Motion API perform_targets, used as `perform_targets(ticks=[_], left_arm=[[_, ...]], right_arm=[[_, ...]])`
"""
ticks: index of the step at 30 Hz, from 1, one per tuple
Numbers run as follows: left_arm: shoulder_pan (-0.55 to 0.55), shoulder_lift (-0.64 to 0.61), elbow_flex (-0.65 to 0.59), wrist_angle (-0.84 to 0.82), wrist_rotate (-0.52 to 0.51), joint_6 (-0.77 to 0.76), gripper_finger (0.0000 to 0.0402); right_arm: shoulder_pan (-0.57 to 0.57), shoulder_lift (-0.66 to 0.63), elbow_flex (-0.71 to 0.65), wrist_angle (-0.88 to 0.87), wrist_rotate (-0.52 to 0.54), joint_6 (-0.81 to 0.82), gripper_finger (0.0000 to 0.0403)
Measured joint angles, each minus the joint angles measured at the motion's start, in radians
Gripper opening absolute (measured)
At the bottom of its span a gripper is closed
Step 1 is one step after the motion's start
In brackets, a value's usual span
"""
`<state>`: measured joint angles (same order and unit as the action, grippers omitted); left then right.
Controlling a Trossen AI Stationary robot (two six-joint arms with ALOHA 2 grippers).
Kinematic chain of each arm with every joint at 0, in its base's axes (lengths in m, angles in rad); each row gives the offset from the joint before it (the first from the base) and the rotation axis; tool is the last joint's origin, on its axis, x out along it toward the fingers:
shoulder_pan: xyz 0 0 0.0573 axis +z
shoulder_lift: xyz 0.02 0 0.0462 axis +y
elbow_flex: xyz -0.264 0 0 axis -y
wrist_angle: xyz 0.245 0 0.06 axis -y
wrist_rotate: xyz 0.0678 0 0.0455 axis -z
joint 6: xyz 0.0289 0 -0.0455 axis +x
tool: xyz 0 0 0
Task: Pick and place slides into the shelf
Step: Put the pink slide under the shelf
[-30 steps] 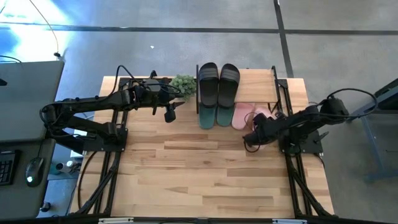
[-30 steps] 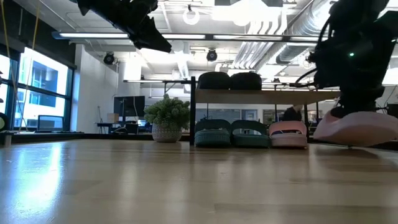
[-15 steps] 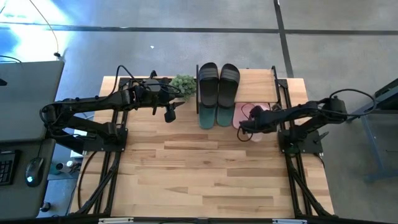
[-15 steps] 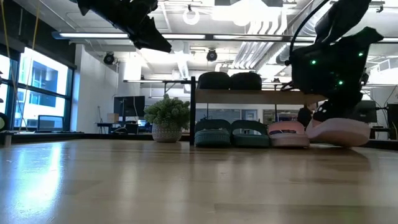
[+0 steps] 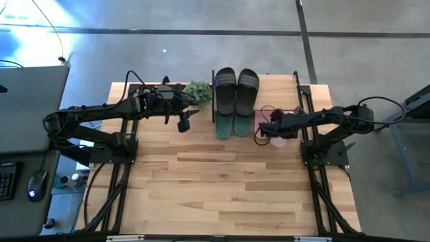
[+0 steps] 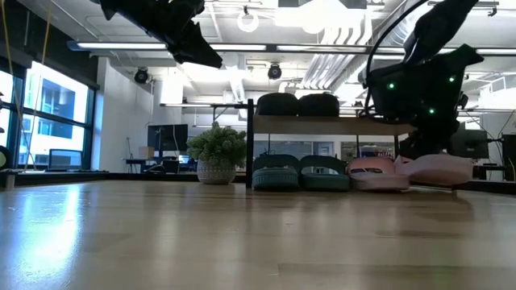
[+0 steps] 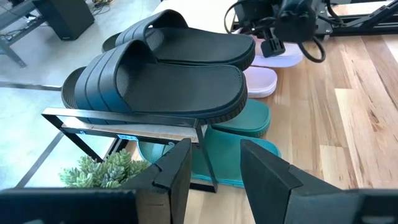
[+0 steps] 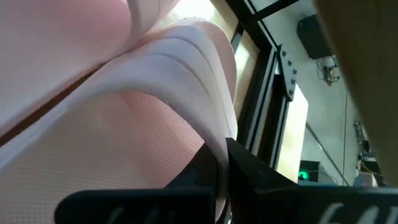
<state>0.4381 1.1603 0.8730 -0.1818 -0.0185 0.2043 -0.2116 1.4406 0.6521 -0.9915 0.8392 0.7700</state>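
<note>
The shelf [image 5: 279, 87] has a wooden board [image 6: 322, 125] on black posts. The black pair [image 5: 236, 89] lies on the board. The teal pair [image 6: 300, 171] and one pink slide [image 6: 372, 171] rest on their soles on the table under it, with their ends sticking out toward the near edge. My right gripper [image 5: 267, 132] is shut on the second pink slide [image 6: 437, 169], just right of the first. My left gripper [image 7: 214, 171] is open, raised left of the shelf by the plant. My right gripper pinches the wide strap [image 8: 186, 118] of the pink slide at its edge, between the two fingers [image 8: 249, 168]. The slide lies about level below the gripper, low over the table at the shelf's front. Whether its sole [image 6: 439, 182] touches the table, I cannot tell.
A small green potted plant [image 5: 198, 91] stands on the table left of the shelf, under my left arm. The wooden table [image 5: 222, 188] stretches toward the near edge in front of the shelf. Black posts [image 5: 299, 101] bound the shelf's right side.
My right gripper has carried the pink slide from the table's right side toward the far edge and the shelf, staying shut. The slide now sits about as high as before but more level, next to the first pink slide.
</note>
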Motion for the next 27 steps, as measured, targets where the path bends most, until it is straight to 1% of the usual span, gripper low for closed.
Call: perform_targets(ticks=[7,16,20,27], left_arm=[[0.0,0.0,0.0,0.0,0.0,0.0,0.0122],[0.0,0.0,0.0,0.0,0.0,0.0,0.0122],[0.0,0.0,0.0,0.0,0.0,0.0,0.0122],[0.0,0.0,0.0,0.0,0.0,0.0,0.0122]], right_arm=[[-0.051,0.0,0.0,0.026,0.008,-0.077,0.0],[-0.056,-0.001,0.0,0.062,-0.015,-0.105,0.0005],[-0.056,-0.002,0.0,0.068,-0.035,-0.102,0.0025],[-0.056,-0.001,0.001,0.064,-0.044,-0.095,0.0077]])
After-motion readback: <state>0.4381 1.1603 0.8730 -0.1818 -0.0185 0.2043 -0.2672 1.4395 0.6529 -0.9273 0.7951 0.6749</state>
